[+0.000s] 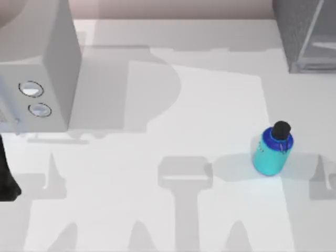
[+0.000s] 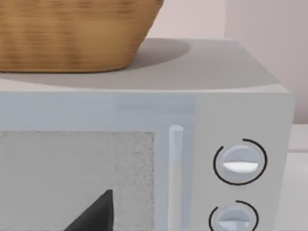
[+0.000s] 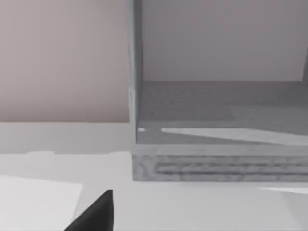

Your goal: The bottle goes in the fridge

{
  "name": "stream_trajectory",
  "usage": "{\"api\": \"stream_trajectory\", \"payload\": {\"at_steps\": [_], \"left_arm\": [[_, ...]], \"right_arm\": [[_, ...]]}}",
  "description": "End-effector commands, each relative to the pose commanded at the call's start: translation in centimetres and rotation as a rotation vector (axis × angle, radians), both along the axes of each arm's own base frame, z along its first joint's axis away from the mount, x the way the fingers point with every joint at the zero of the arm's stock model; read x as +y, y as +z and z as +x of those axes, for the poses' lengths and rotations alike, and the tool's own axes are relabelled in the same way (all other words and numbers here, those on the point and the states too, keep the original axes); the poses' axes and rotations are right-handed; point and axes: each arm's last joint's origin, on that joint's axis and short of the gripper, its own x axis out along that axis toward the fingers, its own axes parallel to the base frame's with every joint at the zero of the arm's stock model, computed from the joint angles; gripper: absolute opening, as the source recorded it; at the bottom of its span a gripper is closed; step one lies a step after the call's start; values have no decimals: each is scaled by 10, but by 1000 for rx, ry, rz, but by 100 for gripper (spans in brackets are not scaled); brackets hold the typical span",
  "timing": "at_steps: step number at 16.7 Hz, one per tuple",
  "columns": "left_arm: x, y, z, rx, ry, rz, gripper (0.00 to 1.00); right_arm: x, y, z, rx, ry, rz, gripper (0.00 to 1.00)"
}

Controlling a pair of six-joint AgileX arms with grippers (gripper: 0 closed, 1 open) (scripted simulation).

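1. Top view: the bottle [image 1: 272, 151] is seen upright on the white counter [image 1: 210, 105], right of centre, with the fridge [image 1: 304, 34] at the far right corner and a microwave [image 1: 39, 68] at the left. A dark piece of the left arm [image 1: 6, 178] is seen at the left edge.
2. Left wrist view: the microwave's door, handle [image 2: 175, 178] and two dials [image 2: 239, 161] are faced, a wicker basket [image 2: 72, 33] resting on top. A dark tip of the left end effector [image 2: 96, 214] is seen; whether it is open cannot be told.
3. Right wrist view: the fridge's open compartment [image 3: 221, 115] is faced. A dark tip of the right end effector [image 3: 96, 214] is seen; its state cannot be told.

The bottle [image 1: 272, 152] is standing at the table's [image 1: 210, 105] right, the microwave [image 1: 39, 68] (basket [image 2: 72, 33] on top) sitting far left, the fridge [image 1: 307, 34] behind.
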Motion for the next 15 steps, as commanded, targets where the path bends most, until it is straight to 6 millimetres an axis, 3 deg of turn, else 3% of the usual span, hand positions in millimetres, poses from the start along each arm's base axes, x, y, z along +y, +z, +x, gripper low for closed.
{"api": "stream_trajectory", "payload": {"at_steps": [7, 15], "left_arm": [[0, 0, 0, 0, 0, 0, 100], [0, 0, 0, 0, 0, 0, 100]], "right_arm": [[3, 6, 8, -4, 81, -12, 100], [11, 2, 49, 49, 320, -58, 100]]}}
